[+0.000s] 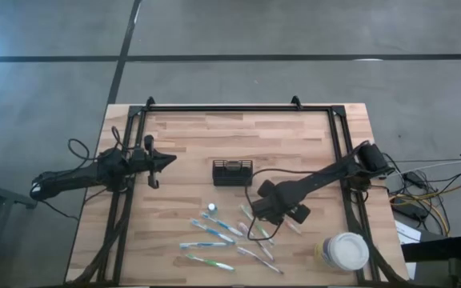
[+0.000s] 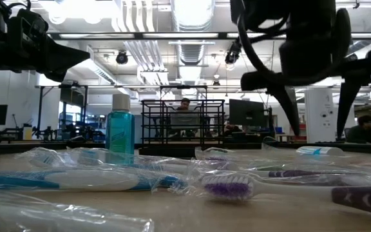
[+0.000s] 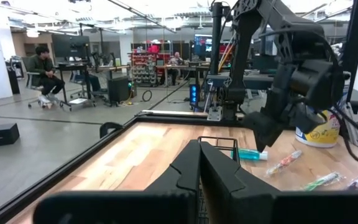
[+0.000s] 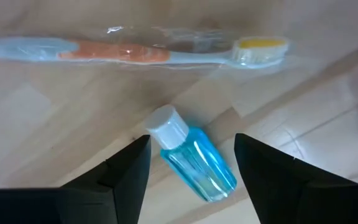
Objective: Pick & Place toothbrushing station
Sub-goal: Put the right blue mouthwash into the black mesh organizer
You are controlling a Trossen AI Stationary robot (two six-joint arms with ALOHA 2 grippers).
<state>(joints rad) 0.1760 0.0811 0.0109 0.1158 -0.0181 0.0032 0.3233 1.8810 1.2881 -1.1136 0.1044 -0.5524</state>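
The black wire-mesh caddy (image 1: pixel 232 172) stands on its base at the table's middle. Several wrapped toothbrushes (image 1: pixel 214 228) lie flat toward the near edge. One blue, white-capped tube (image 1: pixel 212 208) stands upright among them. Another blue tube (image 4: pixel 194 158) lies on its side right under my right gripper (image 4: pixel 191 146). That gripper points down, open, with a finger on either side of the tube and a gap to it. An orange-handled toothbrush (image 4: pixel 135 53) lies just on the near side of this tube. My left gripper (image 1: pixel 165 160) waits shut, level, above the table's left part.
A large cup with a white lid (image 1: pixel 346 250) stands at the near right corner, close to my right arm. The black frame rail (image 1: pixel 222 108) runs along the table's far and side edges. Bare wood lies between the caddy and the far edge.
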